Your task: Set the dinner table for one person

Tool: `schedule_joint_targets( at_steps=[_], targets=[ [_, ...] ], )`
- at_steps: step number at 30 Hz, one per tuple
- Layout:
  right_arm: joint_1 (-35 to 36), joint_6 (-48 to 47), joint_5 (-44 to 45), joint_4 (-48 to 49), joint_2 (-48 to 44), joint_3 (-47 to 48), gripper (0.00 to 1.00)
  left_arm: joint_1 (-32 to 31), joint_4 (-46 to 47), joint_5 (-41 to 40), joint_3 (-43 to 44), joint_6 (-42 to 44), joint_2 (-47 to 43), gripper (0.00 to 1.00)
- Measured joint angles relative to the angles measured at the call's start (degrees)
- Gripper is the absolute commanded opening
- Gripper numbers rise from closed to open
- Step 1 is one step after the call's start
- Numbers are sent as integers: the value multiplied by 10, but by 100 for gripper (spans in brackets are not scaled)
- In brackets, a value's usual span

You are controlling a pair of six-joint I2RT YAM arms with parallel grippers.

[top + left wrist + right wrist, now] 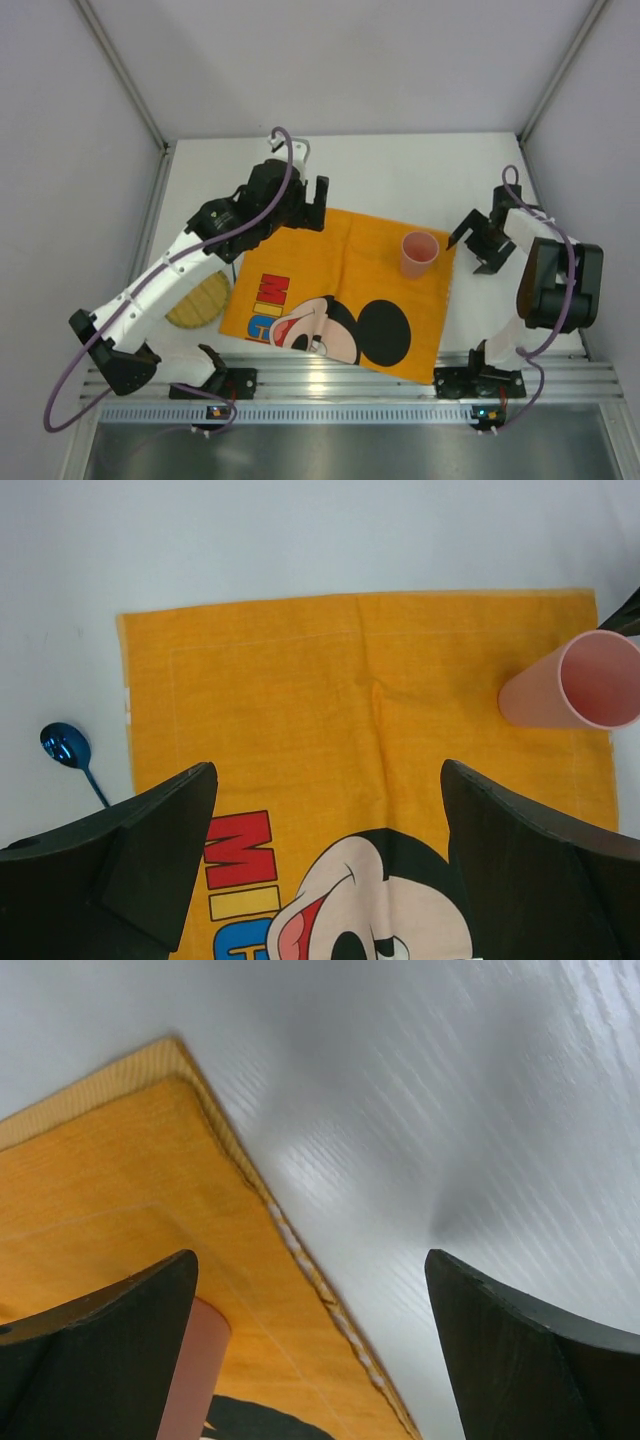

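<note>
The dinner table is a plain white top. An orange cartoon-mouse mat lies spread on its middle. A pink cup stands upright on the mat's far right corner. My left gripper hovers open over the mat's far left edge, holding nothing. In the left wrist view, the left gripper frames the mat, with the cup at the right. My right gripper stands open just right of the cup. In the right wrist view, the right gripper is above the mat's edge, with the cup beside its left finger.
A blue spoon lies on the table left of the mat. A yellow round woven piece sits at the near left, partly under my left arm. Grey walls enclose the table on three sides. A metal rail runs along the near edge.
</note>
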Motion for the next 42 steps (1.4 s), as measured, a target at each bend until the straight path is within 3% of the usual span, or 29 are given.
schedule_joint_targets(
  at_steps=[5,11,14,18,26,42],
  targets=[
    [-1,9,-25,40,39,0,86,19,-5,-1,-4,-5,-24,99],
    [-1,21,-62,69,72,24,57,30,-12,0,-4,-5,-26,99],
    [1,24,-80,90,89,32,39,33,-16,1,-5,-5,-23,99],
    [4,23,-99,111,112,41,0,36,-17,3,-5,-6,-8,98],
    [8,20,-110,107,148,83,0,42,-20,12,-5,-7,19,99],
    [10,13,-112,82,286,289,0,64,-34,5,-5,-20,33,98]
  ],
)
